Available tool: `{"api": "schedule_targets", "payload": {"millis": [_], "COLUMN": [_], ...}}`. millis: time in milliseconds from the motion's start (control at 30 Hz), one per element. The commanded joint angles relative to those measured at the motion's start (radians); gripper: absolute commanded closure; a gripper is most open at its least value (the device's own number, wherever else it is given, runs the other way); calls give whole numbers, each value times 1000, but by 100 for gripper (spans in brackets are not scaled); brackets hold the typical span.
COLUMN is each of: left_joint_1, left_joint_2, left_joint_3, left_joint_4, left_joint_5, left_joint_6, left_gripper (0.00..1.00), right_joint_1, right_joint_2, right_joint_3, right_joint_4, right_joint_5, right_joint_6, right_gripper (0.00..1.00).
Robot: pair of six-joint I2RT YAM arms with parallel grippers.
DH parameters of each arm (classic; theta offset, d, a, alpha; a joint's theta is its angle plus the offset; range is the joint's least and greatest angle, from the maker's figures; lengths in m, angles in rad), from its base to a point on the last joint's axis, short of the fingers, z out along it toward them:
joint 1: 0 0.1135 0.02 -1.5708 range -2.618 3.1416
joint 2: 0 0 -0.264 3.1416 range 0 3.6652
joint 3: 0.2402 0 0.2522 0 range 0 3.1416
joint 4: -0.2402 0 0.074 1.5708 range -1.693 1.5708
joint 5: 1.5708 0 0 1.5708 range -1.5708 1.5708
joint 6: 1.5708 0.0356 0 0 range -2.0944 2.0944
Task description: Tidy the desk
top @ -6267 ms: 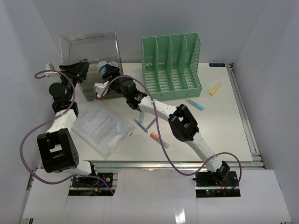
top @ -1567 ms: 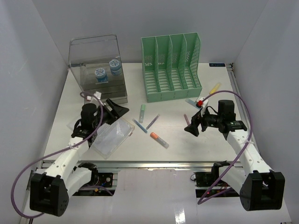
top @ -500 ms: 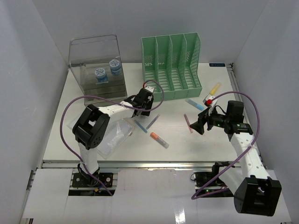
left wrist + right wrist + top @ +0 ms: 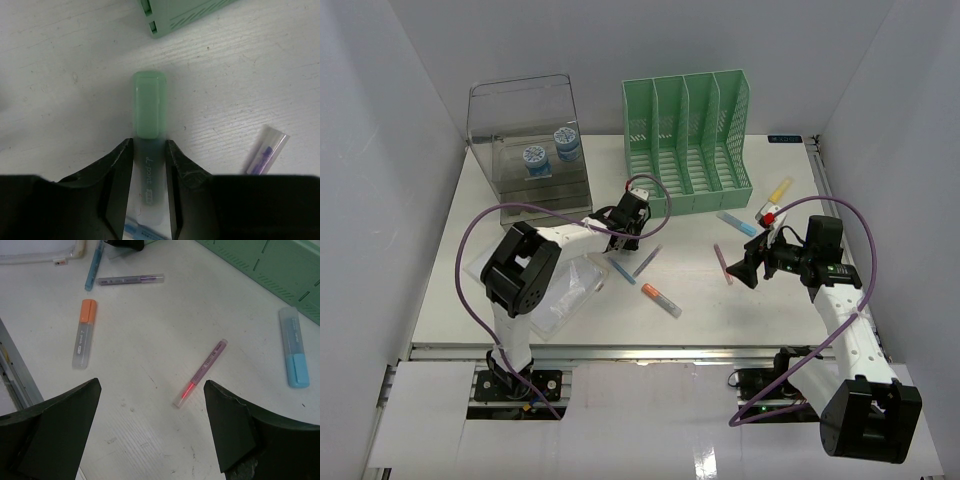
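1. White bench (image 4: pixel 740 320) under everything is rigid, nothing to grab there.
2. Left gripper (image 4: pixel 149 145) is closing on the green highlighter (image 4: pixel 149 105) at its clear barrel; light, slick plastic, beside the rack (image 4: pixel 685 140).
3. Right gripper (image 4: pixel 150 390) hangs wide apart, empty.

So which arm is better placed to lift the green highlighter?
Left. Its end effector brackets the green highlighter lying on the desk; the right end effector hangs open over the pink pen, farther away.
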Motion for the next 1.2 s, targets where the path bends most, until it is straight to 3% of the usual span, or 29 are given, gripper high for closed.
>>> {"api": "schedule_targets", "payload": {"millis": [0, 200, 367, 567, 833, 1000, 1167], "left_joint_1": [2, 14, 57, 172, 377, 557, 606], "left_joint_2": [9, -38, -191, -496, -834, -762, -628], "left_joint_3": [18, 18, -32, -238, -506, -466, -362], "left_joint_4": [-31, -31, 3, 116, 265, 143, 127], "left_joint_5": [-11, -4, 77, 187, 218, 250, 256], "left_joint_6": [-25, -65, -159, -393, -820, -1111, -1213], "left_gripper": [62, 75, 84, 95, 99, 93, 93], "right_joint_1": [-11, -16, -18, -20, -24, -25, -30], "right_joint_2": [-7, -10, -12, -13, -1, -3, -9], "right_joint_3": [-9, -9, -9, -7, -4, -6, -8], "right_joint_4": [-4, -4, -6, -9, -16, -16, -18], "right_joint_5": [-28, -32, -35, -43, -55, -50, -45], "right_joint_6": [-12, -12, -14, -17, -22, -23, -25], "right_gripper": [10, 10, 10, 10, 10, 10, 10]}}
